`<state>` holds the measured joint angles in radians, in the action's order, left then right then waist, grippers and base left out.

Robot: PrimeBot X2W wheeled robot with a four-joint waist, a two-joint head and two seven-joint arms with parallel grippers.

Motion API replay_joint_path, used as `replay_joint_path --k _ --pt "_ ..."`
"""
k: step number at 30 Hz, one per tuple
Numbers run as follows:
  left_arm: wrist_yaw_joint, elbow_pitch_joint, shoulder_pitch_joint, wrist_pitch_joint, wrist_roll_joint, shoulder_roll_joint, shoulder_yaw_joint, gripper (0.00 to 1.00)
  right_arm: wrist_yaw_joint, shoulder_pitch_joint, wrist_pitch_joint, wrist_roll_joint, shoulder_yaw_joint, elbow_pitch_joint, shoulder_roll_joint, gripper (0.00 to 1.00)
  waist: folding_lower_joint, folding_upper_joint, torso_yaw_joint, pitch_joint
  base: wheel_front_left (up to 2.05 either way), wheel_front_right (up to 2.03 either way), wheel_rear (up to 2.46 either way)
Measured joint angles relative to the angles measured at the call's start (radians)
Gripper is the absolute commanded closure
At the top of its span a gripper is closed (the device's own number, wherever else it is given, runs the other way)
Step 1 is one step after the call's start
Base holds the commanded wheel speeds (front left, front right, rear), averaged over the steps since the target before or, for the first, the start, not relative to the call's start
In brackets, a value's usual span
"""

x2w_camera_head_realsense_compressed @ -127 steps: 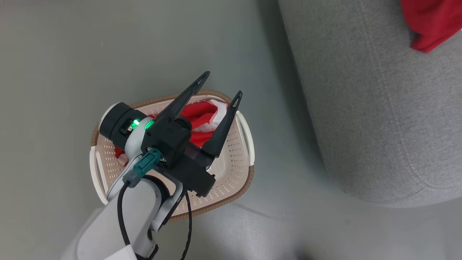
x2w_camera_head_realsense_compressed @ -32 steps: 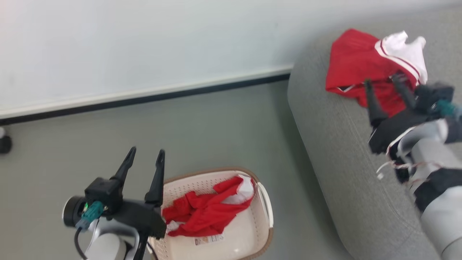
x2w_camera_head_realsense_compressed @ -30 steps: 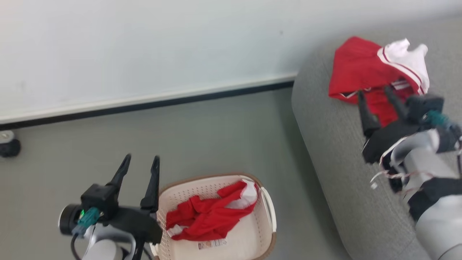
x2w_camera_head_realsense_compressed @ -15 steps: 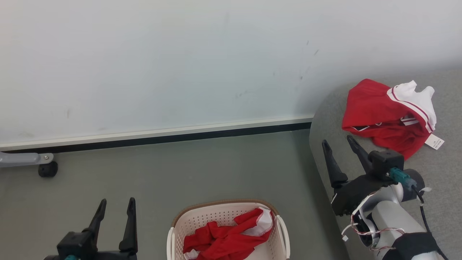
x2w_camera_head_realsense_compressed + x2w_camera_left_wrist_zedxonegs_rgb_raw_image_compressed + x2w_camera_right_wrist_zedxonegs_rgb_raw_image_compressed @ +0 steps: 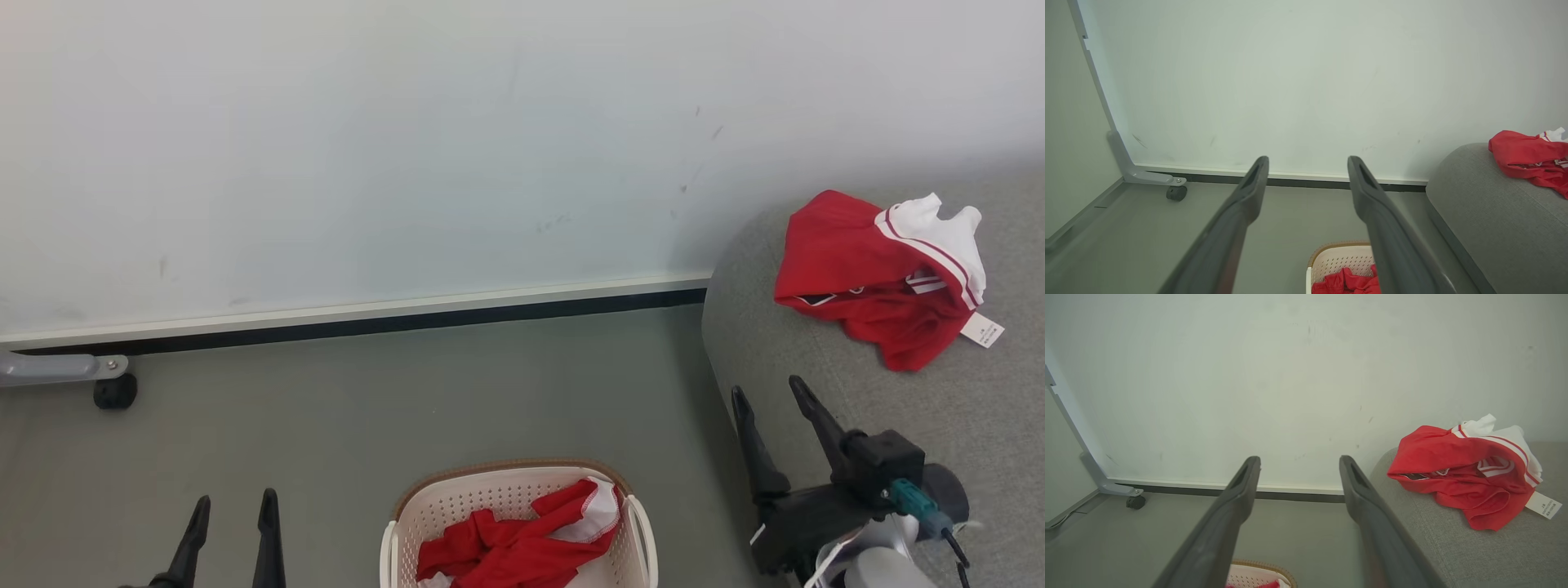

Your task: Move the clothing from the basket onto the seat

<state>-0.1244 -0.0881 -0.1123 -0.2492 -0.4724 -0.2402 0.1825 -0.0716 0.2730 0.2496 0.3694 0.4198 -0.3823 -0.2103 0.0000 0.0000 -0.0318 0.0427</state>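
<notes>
**A:** What has changed in the last second?

**B:** My right gripper (image 5: 767, 387) has drawn back from the first garment (image 5: 857, 273). That red-and-white piece now lies alone on the seat (image 5: 963, 408), with its white tag out to one side. The gripper's fingers are spread, with nothing between them. My head has also tipped up, so more wall shows. That shift is the camera's, not the things'.

**A:** And the other arm?

**B:** My left gripper (image 5: 235, 496) is released too and carries nothing. It sits well to the left of the basket (image 5: 506, 471), not touching it.

**A:** So the job is finished?

**B:** No, I'd say it is about half done. One piece is delivered, but the second garment (image 5: 510, 551) lies crumpled inside the basket on the floor. I judge the next step is to bend down again and pinch a raised fold of that cloth. It is soft and bunched, so a shallow grab could slip off.
</notes>
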Motion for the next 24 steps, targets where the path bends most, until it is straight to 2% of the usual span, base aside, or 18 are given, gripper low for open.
replay_joint_path --k 10,24 --pt "0.000 0.049 -0.076 0.000 0.060 0.029 -0.041 0.00 -0.029 -0.155 0.000 -0.001 -0.029 0.151 0.003 0.00 0.0000 0.0000 0.001 0.006 0.00 0.00 0.00" --pt "0.000 0.098 -0.103 0.002 0.116 0.062 -0.063 0.00 -0.044 -0.242 0.000 -0.011 -0.062 0.242 0.003 0.00 0.0000 -0.0001 0.001 0.003 0.00 0.00 0.00"
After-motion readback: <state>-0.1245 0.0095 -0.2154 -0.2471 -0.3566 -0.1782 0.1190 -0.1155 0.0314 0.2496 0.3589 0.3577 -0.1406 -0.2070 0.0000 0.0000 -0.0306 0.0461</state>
